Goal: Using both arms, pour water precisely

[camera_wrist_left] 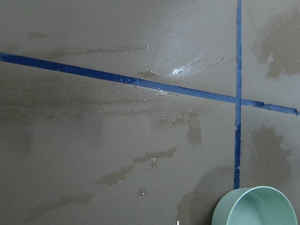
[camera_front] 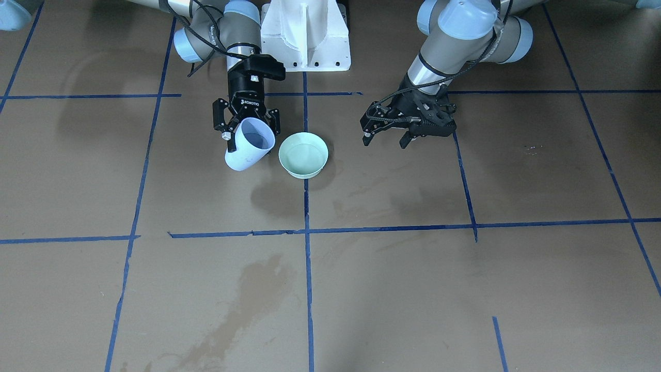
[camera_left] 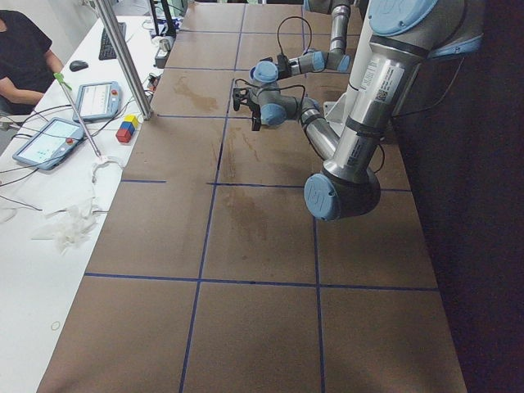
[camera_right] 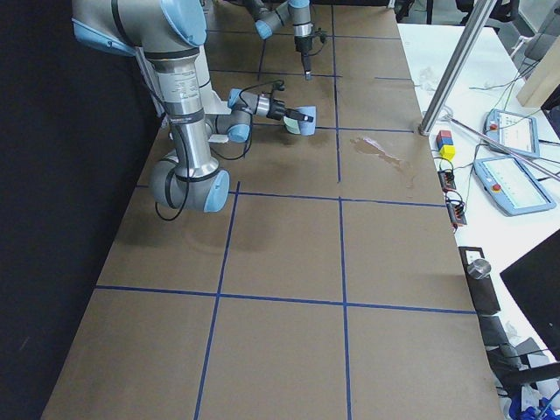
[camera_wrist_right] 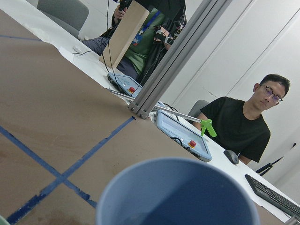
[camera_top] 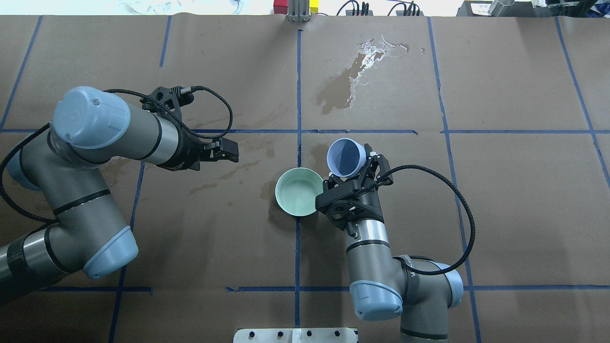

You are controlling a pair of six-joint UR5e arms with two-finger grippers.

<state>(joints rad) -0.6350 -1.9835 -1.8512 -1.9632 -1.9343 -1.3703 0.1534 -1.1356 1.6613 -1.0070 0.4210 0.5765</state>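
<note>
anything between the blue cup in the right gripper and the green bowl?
Nothing visible. The right gripper holds the blue cup tilted, close beside the green bowl, with no object in the gap between them. The left gripper hangs open on the bowl's other side, clear of the path.

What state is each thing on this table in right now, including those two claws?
Right gripper: shut on the blue cup.
Blue cup: tilted, held off the table beside the bowl, not over it.
Green bowl: upright on the table, seemingly holding a little water.
Left gripper: open, empty, above the table.
Table paper: wet patches in places.
</note>
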